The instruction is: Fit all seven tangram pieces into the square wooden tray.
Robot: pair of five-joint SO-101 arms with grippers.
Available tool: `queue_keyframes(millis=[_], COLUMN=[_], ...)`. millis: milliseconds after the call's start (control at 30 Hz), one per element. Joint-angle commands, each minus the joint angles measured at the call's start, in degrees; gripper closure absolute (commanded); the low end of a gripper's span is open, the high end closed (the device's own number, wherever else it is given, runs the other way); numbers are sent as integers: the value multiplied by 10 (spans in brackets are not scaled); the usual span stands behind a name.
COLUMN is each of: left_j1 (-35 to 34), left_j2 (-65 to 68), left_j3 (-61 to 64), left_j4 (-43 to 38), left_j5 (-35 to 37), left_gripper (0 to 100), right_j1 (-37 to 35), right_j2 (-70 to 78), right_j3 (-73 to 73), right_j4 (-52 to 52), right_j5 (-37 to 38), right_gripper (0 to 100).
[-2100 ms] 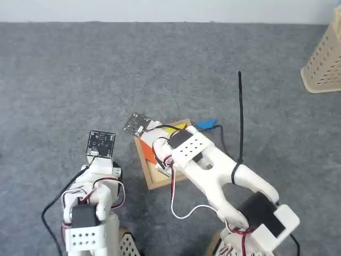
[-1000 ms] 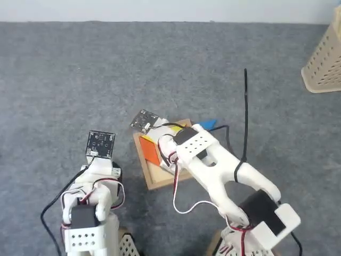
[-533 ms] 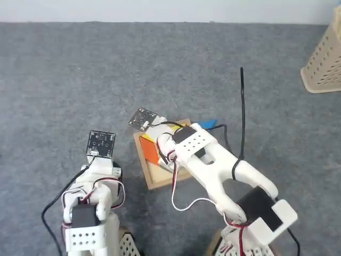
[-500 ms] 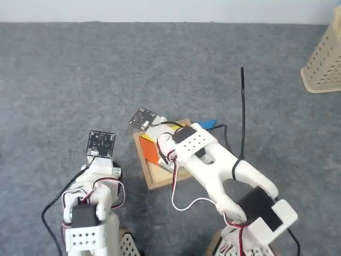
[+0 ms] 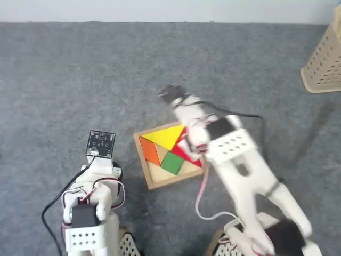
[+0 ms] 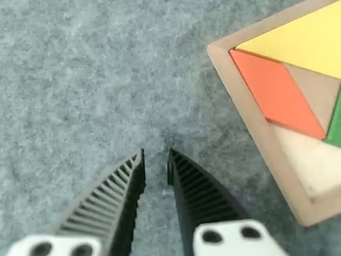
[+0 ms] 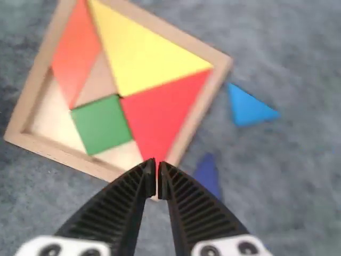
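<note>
The square wooden tray (image 5: 148,180) lies on grey carpet between the arms. It holds a yellow triangle (image 5: 165,137), an orange parallelogram (image 5: 150,151), a green square (image 5: 172,162) and a red triangle (image 5: 187,154). Bare wood shows beside the green square. Outside it lie a light blue triangle (image 7: 248,106) and a dark blue triangle (image 7: 208,173). My right gripper (image 7: 156,165) is shut and holds nothing, above the tray's rim (image 7: 106,169) beside the red triangle (image 7: 160,114). My left gripper (image 6: 155,157) is shut with a thin gap, over carpet near a tray corner (image 6: 216,50).
A beige perforated basket (image 5: 325,53) stands at the far right. The right arm (image 5: 234,154) rises over the tray's right side. The left arm (image 5: 90,202) sits at the lower left. Open carpet stretches behind and to the left.
The right arm has swung off the tray toward the back right, uncovering the pieces inside. The left arm has not moved.
</note>
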Motion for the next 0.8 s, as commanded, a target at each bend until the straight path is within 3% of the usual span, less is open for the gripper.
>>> queue_keyframes(millis=[0,100,233,400,600,767], left_j1=[1,1,1,1,1,1], left_j2=[-12,-12,-12,-12,-12,-12], left_j3=[-6,-6,-6,-6,-6,-6], left_j4=[0,0,0,0,0,0], left_j5=[4,4,4,4,4,4], left_gripper=[929,929,929,929,929,929], right_j1=[64,100,134,124,122,117], right_j2=[-69,-56,-9,49,96,111], right_j3=[-33,-25,7,35,58,61], right_j4=[65,108,84,24,-23,-42], right_j5=[11,78,86,87,84,83], right_gripper=[992,991,991,984,825,815])
